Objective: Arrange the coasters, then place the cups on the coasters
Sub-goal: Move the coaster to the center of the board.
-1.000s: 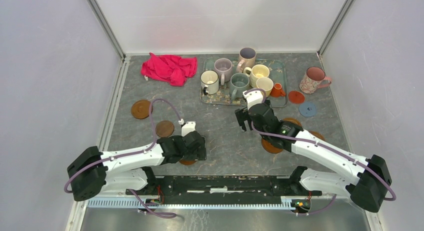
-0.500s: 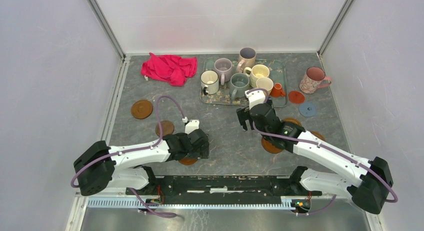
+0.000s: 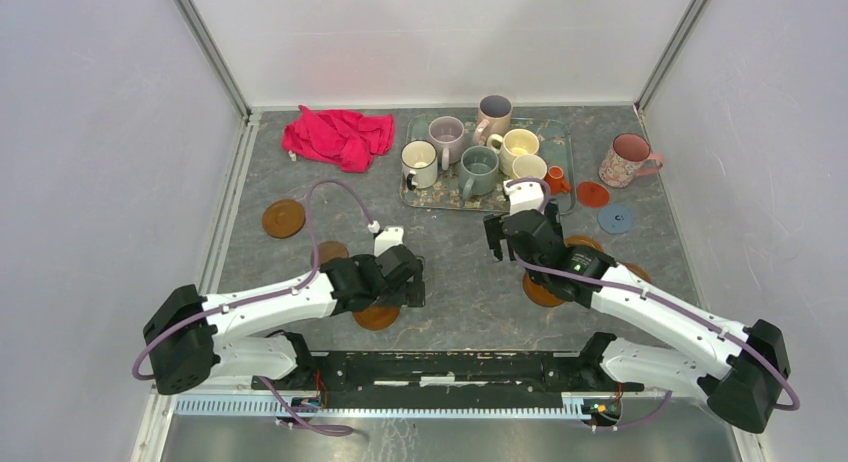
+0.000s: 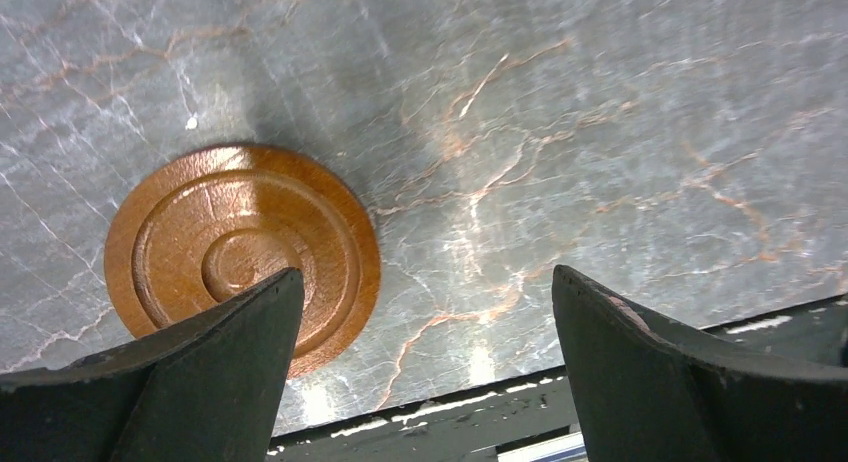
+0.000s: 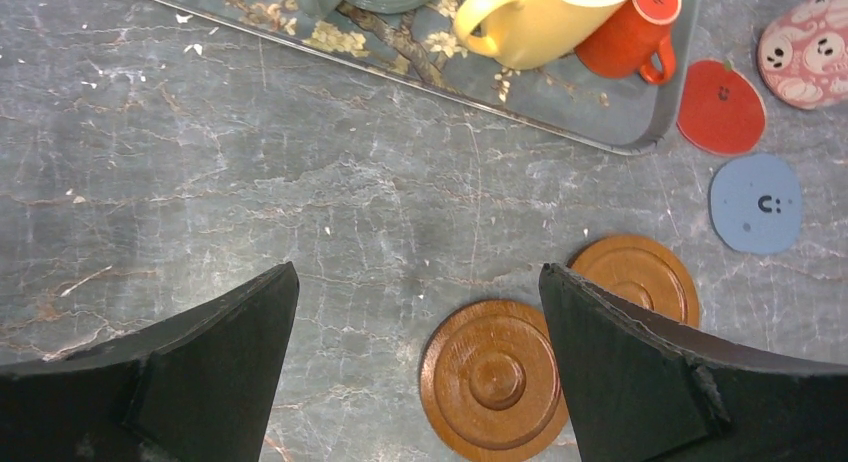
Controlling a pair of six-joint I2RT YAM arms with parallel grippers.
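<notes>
- Cups [image 3: 478,170] stand bunched and upright on the teal tray [image 3: 440,195] in the top external view. The tray's long axis runs left to right, and the tiny orange cup [image 3: 555,179] is at its right end.
- The pink floral mug [image 3: 628,160] stands off the tray's right end, its handle pointing right, away from the tray. The red coaster [image 3: 592,194] lies flat just beside the tray's near right corner, with the blue coaster [image 3: 615,218] a little nearer.
- The red cloth [image 3: 338,137] lies bunched off the tray's left end, and the dark brown coaster [image 3: 284,219] lies flat well to the tray's near left.
- The left gripper [image 3: 408,285], jaws apart, hangs over an amber coaster [image 3: 377,317] well to the tray's near side. The right gripper [image 3: 500,244], jaws apart and empty, is near the tray's near edge.
- In the left wrist view, the amber coaster [image 4: 240,252] lies flat and ringed face up on the grey table [image 4: 600,132]. One spread finger [image 4: 200,372] partly covers it, and nothing is gripped.
- In the right wrist view, the jaws are spread over bare table.
- On the tray [image 5: 600,117], the yellow mug [image 5: 540,17] points its handle left along the near rim, with the orange cup [image 5: 625,42] against it.
- The nearer amber coaster [image 5: 495,377] and the farther amber coaster [image 5: 635,272] lie just beside each other on the tray's near side.
</notes>
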